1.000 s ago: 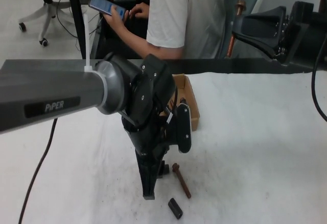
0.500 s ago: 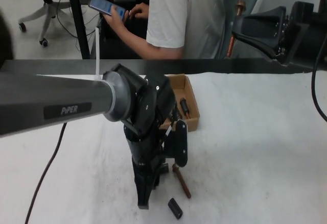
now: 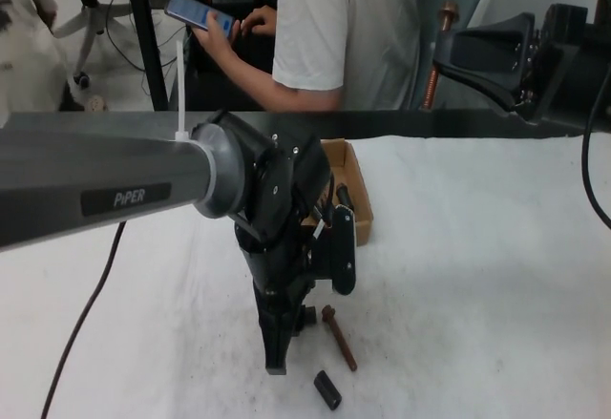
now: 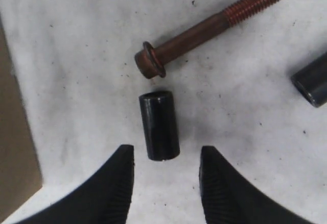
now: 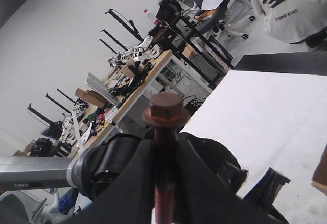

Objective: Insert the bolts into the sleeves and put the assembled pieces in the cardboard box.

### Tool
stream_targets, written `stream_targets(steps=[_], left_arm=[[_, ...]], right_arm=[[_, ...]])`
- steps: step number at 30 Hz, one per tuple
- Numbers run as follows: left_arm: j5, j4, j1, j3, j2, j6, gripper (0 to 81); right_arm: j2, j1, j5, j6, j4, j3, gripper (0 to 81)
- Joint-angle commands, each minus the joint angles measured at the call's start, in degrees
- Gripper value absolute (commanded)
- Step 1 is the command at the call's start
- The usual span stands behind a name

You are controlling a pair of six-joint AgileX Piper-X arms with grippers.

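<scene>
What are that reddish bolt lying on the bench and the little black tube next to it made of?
The bolt looks like metal with a copper-coloured matte finish: cut threads, flanged head. The sleeve seems metal with a smooth, dull black coating, though hard plastic cannot be ruled out.

Surface (image 3: 477, 276): white, smudged. Lying on it: cardboard box (image 3: 361, 219) toward far edge; copper bolt (image 4: 204, 30); black sleeve (image 4: 159, 125) just beside bolt head, not touching; second sleeve (image 3: 327, 389) near threaded end
</scene>
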Motion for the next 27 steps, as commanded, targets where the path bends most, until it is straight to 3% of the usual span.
stream_targets(steps=[1,10,25,27], left_arm=[[0.59,0.22,0.19,-0.47,1.41,-0.47,39.4],[0.00,-0.89,0.19,-0.47,2.44,-0.47,30.8],[1.08,-4.01,0.19,-0.47,2.44,-5.19,30.8],[1.08,-4.01,0.19,-0.47,2.44,-4.91,26.4]], right_arm=[[-0.90,-0.22,-0.84,0.12,-0.72,-0.52,0.8],[-0.90,-0.22,-0.82,-0.25,-0.72,-0.52,0.8],[-0.90,-0.22,-0.82,-0.25,-0.72,-0.52,0.8],[-0.90,-0.22,-0.82,-0.25,-0.72,-0.52,0.8]])
